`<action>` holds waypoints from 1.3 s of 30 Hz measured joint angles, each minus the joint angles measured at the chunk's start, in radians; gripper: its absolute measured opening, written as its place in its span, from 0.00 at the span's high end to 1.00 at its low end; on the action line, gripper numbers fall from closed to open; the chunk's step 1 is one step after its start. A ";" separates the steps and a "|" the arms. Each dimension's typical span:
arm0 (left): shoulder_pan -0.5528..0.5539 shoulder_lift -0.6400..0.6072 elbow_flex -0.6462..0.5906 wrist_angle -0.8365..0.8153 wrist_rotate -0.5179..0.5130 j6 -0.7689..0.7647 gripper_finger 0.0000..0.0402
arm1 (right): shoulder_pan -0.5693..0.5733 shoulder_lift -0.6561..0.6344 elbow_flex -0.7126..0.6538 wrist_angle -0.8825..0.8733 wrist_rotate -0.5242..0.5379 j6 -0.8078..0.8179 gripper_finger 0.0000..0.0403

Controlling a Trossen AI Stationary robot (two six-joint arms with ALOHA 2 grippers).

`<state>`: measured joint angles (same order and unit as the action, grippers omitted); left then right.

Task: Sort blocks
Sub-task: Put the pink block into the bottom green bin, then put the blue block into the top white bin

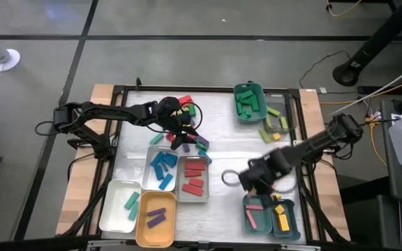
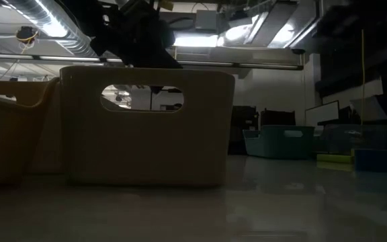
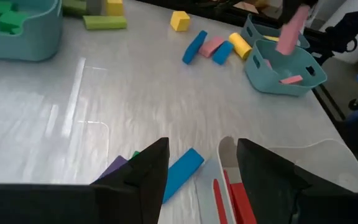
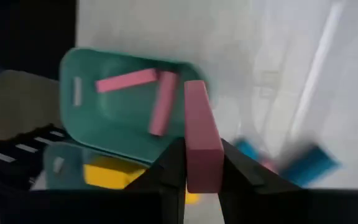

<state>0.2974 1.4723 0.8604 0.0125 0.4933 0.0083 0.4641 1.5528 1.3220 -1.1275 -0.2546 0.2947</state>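
- Overhead, the right gripper (image 1: 255, 183) hangs well above the table, beside the teal tray (image 1: 257, 224) that sits nearest it at the table's near right corner.
- Its jaws are pinched on a pink block (image 4: 201, 134), which stands upright between the two dark fingers (image 4: 166, 171); the block's lower end hangs clear below them.
- Beyond that held block, the teal tray holds two more pink blocks (image 4: 127, 81), lying flat and touching at one end; the neighbouring teal tray holds yellow blocks (image 1: 282, 213).
- Close to the right gripper, loose on the bare table, lie a few blue blocks (image 4: 312, 158); they are blurred in the wrist view.
- The left gripper (image 1: 180, 132) hovers over the loose pile of mixed blocks (image 1: 190, 139) at the far middle of the table, its jaws part open with nothing between them.
- Directly ahead of the left fingers (image 3: 263, 174) lie a blue block (image 3: 182, 174) and the corner of a purple block (image 3: 114, 168); beside them is the rim of the grey tray (image 3: 224, 152) with red blocks (image 3: 238, 202) inside.
- Next to that grey tray stands a second grey tray of blue blocks (image 1: 162, 167); nearer the table's front edge are a white tray (image 1: 110, 213) with two teal blocks (image 1: 131, 202) and an orange tray (image 1: 145, 233) with purple blocks (image 1: 156, 216).
- Far from both grippers, at the table's back right, a green tray (image 1: 246, 90) holds green blocks (image 1: 248, 104), with lime blocks (image 1: 271, 132) just beside it.
- From table height, a pale tray wall with a handle slot (image 2: 142, 98) fills the foreground; the left gripper shows dark just above it, and the right gripper is out of view.
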 joint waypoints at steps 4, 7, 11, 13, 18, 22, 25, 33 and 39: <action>-0.001 0.000 0.000 0.007 -0.016 0.002 0.56 | 0.106 0.000 -0.065 0.093 0.000 0.153 0.84; -0.001 0.000 0.000 0.007 -0.034 -0.027 0.56 | 0.172 0.001 -0.114 0.189 0.000 0.231 0.84; -0.001 0.000 0.000 0.007 -0.037 -0.076 0.56 | 0.233 0.005 -0.161 0.311 0.013 0.305 0.84; -0.003 0.000 0.000 0.007 -0.038 -0.087 0.56 | 0.253 0.006 -0.176 0.342 0.041 0.343 0.84; -0.003 0.000 0.000 0.007 -0.037 -0.094 0.56 | 0.265 0.006 -0.184 0.349 0.079 0.419 0.83; -0.003 0.000 0.000 0.007 -0.037 -0.128 0.56 | 0.262 0.006 -0.184 0.330 0.079 0.465 0.76; -0.003 0.000 0.000 0.006 -0.037 -0.134 0.56 | 0.262 0.006 -0.184 0.314 0.082 0.466 0.67; -0.003 0.000 0.000 0.007 -0.037 -0.106 0.56 | 0.239 -0.001 -0.184 0.171 0.026 0.464 0.59; -0.003 0.000 0.000 0.007 -0.037 -0.106 0.56 | 0.163 -0.069 -0.185 -0.031 0.181 0.403 0.58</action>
<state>0.2943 1.4723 0.8600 0.0193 0.4561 -0.0975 0.6267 1.4841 1.1374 -1.1584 -0.0737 0.6974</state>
